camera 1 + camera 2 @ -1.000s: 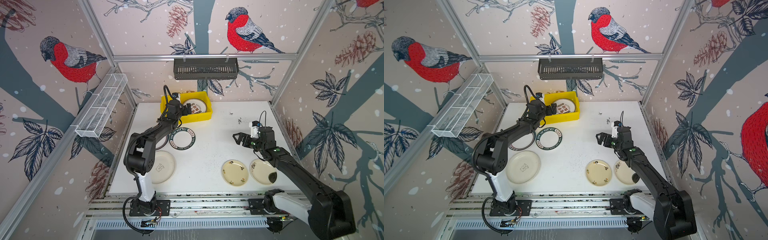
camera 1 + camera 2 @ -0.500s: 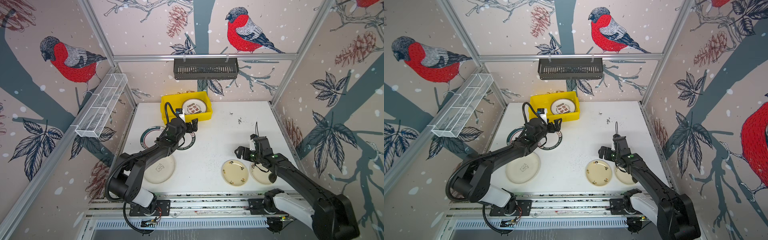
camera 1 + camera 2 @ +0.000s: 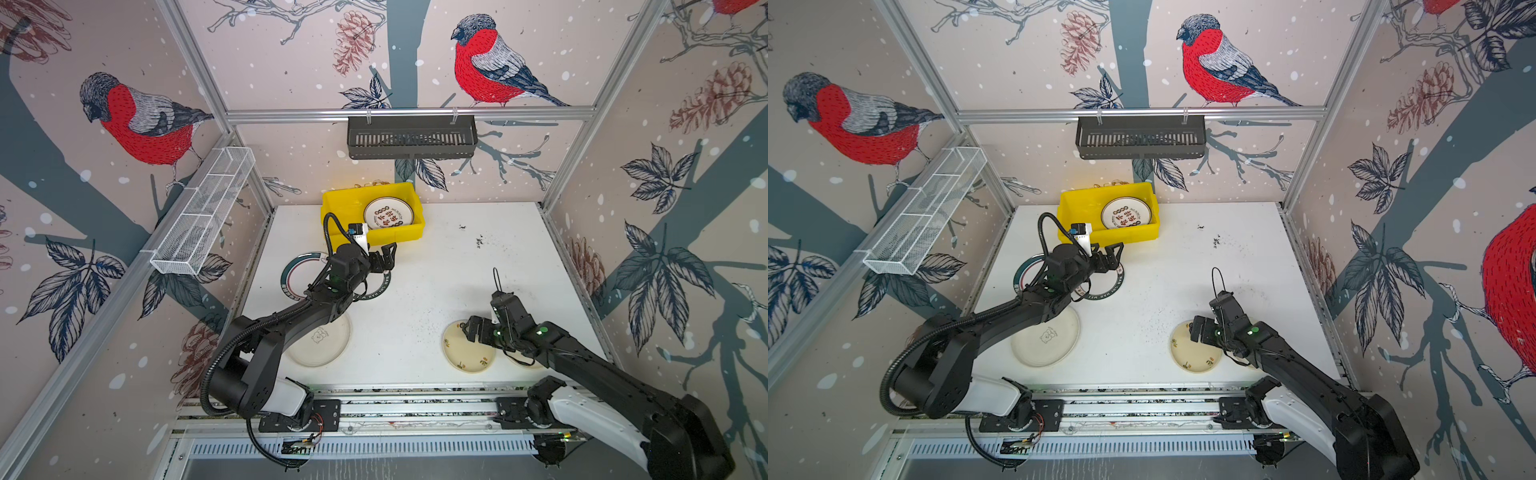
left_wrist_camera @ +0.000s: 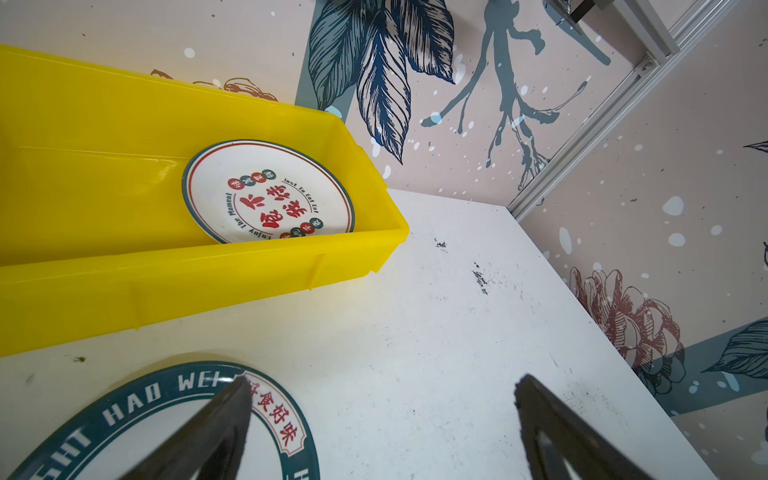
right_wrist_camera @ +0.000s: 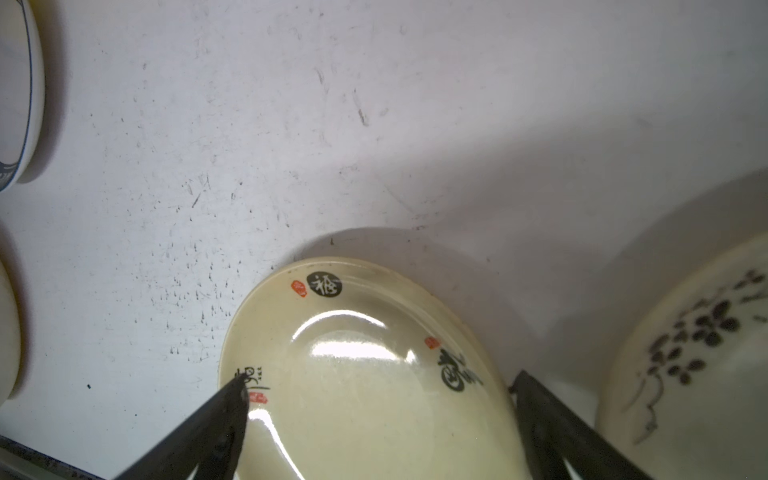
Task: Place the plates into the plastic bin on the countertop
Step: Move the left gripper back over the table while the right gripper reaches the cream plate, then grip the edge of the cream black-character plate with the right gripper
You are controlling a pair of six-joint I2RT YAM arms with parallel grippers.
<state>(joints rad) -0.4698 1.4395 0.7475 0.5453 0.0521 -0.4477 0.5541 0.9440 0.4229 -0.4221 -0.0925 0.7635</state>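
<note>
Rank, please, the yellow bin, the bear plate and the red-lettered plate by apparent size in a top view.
1. yellow bin
2. bear plate, partly hidden by the left arm
3. red-lettered plate, though farther from the camera, so true size unsure

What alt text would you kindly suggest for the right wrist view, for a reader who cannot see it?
The open right pincer hangs over a cream plate marked with black and red characters, on the speckled countertop. A second cream plate with a dark floral sprig lies beside it.

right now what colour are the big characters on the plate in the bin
Red, on a white plate, dark green rim; best in left wrist view.
</note>
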